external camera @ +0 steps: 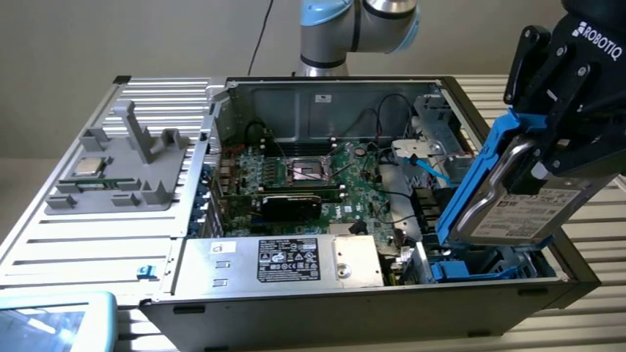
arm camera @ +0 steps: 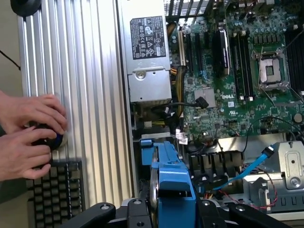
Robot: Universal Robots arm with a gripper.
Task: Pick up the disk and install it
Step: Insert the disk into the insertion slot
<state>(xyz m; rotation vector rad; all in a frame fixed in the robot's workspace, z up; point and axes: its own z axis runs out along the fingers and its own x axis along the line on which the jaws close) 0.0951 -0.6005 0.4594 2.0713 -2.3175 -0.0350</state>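
The disk (external camera: 528, 213), a silver-grey drive with a white label in a bright blue carrier, hangs on edge and tilted over the case's near corner at the exterior view's right. My black gripper (external camera: 541, 147) is shut on its upper part. The disk's lower end sits just above a blue drive bay (external camera: 476, 271) inside the case. In the wrist view the blue carrier (arm camera: 173, 187) runs out between my fingers (arm camera: 102, 210), with the bay (arm camera: 147, 142) beyond it.
The open computer case (external camera: 342, 304) holds a motherboard (external camera: 323, 180), a silver power supply (external camera: 293, 260) and a blue cable (external camera: 430, 172) near the bay. A grey fixture (external camera: 117, 183) carries a CPU chip (external camera: 90, 166). A person's hands (arm camera: 28, 133) rest by a keyboard (arm camera: 57, 194).
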